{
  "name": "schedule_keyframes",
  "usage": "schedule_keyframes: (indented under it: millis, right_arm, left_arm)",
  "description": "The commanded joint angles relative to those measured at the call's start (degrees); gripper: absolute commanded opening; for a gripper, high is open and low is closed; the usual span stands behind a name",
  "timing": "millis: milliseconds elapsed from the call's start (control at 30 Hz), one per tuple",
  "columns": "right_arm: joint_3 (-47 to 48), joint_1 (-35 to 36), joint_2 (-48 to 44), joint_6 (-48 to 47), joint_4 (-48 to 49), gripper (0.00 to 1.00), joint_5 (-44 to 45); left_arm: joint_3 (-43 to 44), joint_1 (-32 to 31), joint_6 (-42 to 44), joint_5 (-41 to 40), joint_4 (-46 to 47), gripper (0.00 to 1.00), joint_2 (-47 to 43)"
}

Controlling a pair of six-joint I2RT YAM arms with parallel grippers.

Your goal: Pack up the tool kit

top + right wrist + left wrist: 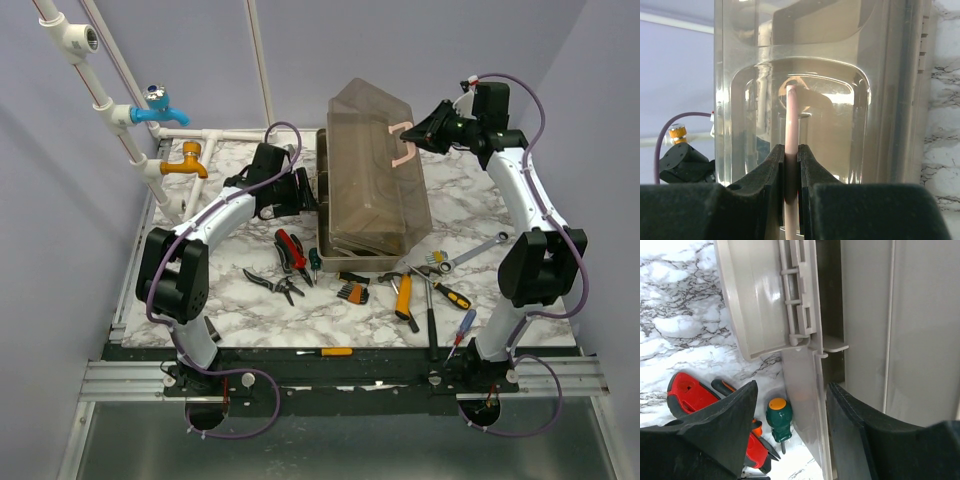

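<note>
The beige-grey toolbox [372,190] with its smoky lid stands mid-table. My right gripper [425,130] is shut on its pink handle [403,145]. In the right wrist view the pads [777,165] pinch the handle [791,110] in front of the lid [840,100]. My left gripper [305,195] is open at the box's left side. In the left wrist view it [792,387] straddles a beige wall edge [802,390] without closing on it, below a hinged tray [765,295]. A green stubby screwdriver [778,420] and red pliers [690,395] lie beside it.
Loose tools lie in front of the box: red pliers [290,250], black pliers [275,285], hex keys [352,291], an orange-handled hammer [403,295], a wrench [470,252], screwdrivers [450,295], one at the front edge [330,352]. Blue [160,110] and orange [185,165] taps stand back left.
</note>
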Motion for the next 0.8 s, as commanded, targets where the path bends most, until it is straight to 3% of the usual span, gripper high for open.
schedule_keyframes:
  millis: [0, 200, 467, 767]
  right_arm:
    - [-1.5, -2.4, -1.5, -3.3, 2.7, 0.03, 3.3]
    - [-2.1, -2.7, -2.1, -4.2, 2.2, 0.03, 5.1]
    - [-0.6, -4.1, -3.2, -8.3, -2.6, 0.04, 12.7]
    - [-1.2, -4.3, -6.1, -15.2, -8.8, 0.04, 31.7]
  left_arm:
    - [-0.2, -0.6, 0.8, 1.7, 0.6, 0.59, -0.3]
    - [0.0, -1.3, 1.3, 2.8, 0.3, 0.45, 1.9]
    - [0.4, -1.4, 1.6, 2.0, 0.7, 0.0, 3.0]
    - [0.9, -1.3, 2.1, -0.4, -0.3, 0.0, 2.0]
